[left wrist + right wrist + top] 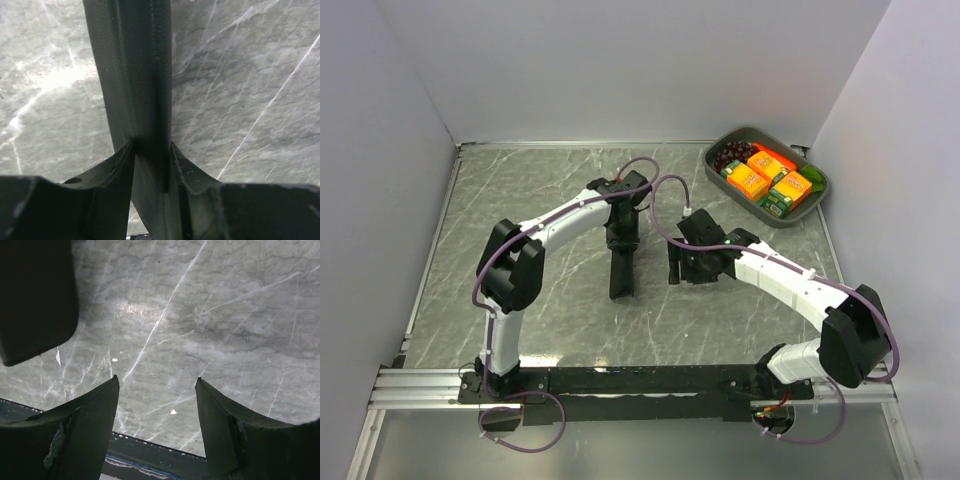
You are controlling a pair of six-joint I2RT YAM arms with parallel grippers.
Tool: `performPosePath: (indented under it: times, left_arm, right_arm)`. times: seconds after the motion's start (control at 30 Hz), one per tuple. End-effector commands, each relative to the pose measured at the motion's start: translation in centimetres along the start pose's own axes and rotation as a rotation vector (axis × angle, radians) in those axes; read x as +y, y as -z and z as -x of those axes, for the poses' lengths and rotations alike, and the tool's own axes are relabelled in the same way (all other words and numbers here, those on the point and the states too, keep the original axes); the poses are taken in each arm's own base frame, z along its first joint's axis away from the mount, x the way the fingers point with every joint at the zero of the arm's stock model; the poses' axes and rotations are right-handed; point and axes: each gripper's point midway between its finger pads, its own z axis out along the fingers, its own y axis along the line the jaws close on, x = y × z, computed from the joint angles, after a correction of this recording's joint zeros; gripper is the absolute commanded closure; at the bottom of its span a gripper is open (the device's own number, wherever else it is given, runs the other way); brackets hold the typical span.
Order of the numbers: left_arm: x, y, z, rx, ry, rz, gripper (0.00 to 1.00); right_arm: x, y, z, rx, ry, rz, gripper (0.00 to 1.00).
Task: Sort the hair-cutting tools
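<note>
Print on the orange packets [765, 172] in the grey bin [752, 130] at the far right corner is too small to be read, and no other writing can be made out; dark grapes [730, 155] and green items are packed beside them. A black zip case [621, 275] is pinched at one end between the fingers of the left gripper [622, 236] near the middle of the marble table [520, 190]. It is seen edge-on from above, and whether its lower end touches the surface cannot be told. In the left wrist view the case [132, 75] is clamped tightly in the left gripper [152, 145]. The right gripper [678, 272] is held just beside the case with its fingers spread wide and nothing between them. In its own view the right gripper [157, 385] frames bare marble, with a dark rounded corner, seemingly the case [35, 300], at the upper left. Open tabletop is left toward the left wall and the near rail [620, 380]. Where the scissors and clips lie cannot be told from these views.
</note>
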Motion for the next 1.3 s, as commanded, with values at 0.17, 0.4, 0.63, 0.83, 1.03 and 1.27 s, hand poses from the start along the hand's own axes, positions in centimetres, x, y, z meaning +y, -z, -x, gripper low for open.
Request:
performPosePath:
  times: [0.17, 0.4, 0.63, 0.83, 1.03, 1.27]
  left_arm:
    - [2.1, -2.1, -4.0, 0.123, 0.020, 0.093, 0.65]
    - [1.2, -0.6, -3.0, 0.091, 0.024, 0.050, 0.66]
    - [1.6, 0.7, -2.5, 0.062, 0.014, 0.060, 0.66]
    - [2.2, 1.6, -2.3, 0.028, 0.011, 0.070, 0.62]
    - [2.5, 2.0, -2.2, 0.005, 0.016, 0.059, 0.53]
    - [3.4, 1.7, -2.5, 0.002, 0.027, 0.057, 0.42]
  right_arm:
    - [0.3, 0.4, 0.2, -0.031, 0.010, 0.059, 0.28]
    - [0.6, 0.3, 0.3, -0.030, 0.012, 0.076, 0.28]
    - [0.8, 0.0, 0.1, -0.013, 0.003, 0.080, 0.28]
    - [0.9, -0.2, 0.1, -0.007, 0.005, 0.078, 0.24]
    - [0.9, -0.3, 0.1, 0.002, 0.002, 0.079, 0.21]
    - [1.0, -0.2, 0.0, 0.006, -0.001, 0.078, 0.20]
